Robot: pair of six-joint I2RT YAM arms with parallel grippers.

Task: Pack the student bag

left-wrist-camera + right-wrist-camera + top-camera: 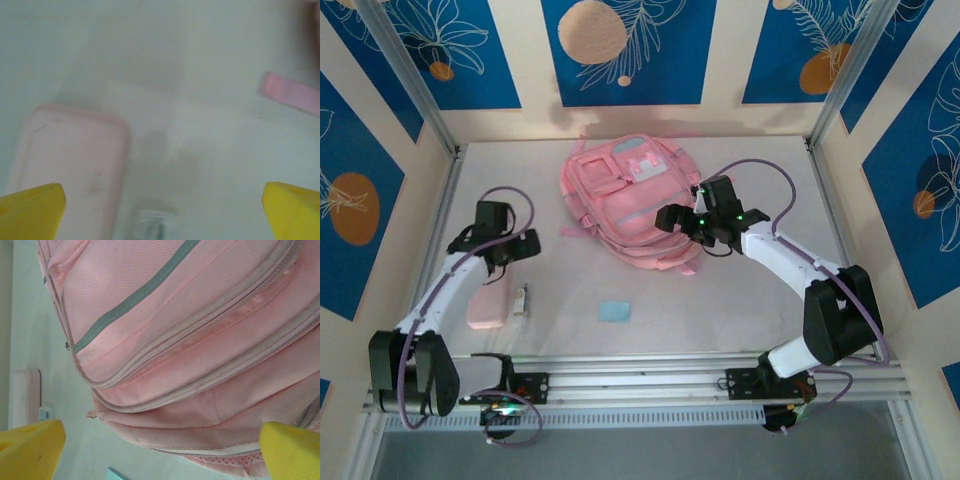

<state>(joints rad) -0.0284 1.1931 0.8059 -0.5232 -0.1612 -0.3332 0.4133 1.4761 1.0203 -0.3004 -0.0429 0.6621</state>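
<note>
Bag: my student bag (pixel 625 195) lies flat on the surface (pixel 750 300), front up, toward the far middle.
Look: soft pink fabric, grey stripes, zipped front pockets, a small white-pink patch near its top, thin pink straps (pixel 575 232) trailing out.
Right pincer (pixel 672 218): spread wide, empty, at the bag's right edge.
Left pincer (pixel 520 247): spread wide, empty, over the far end of a pink pencil case (pixel 488 305).

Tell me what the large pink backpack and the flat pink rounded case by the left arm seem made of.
The large soft pink backpack looks like matte woven fabric: fine weave, stitched seams, zips and a grey ribbon stripe show. The flat pink rounded case looks smooth, with an even raised rim and faint scuffs; perhaps plastic or silicone, though blur leaves that open.
</note>
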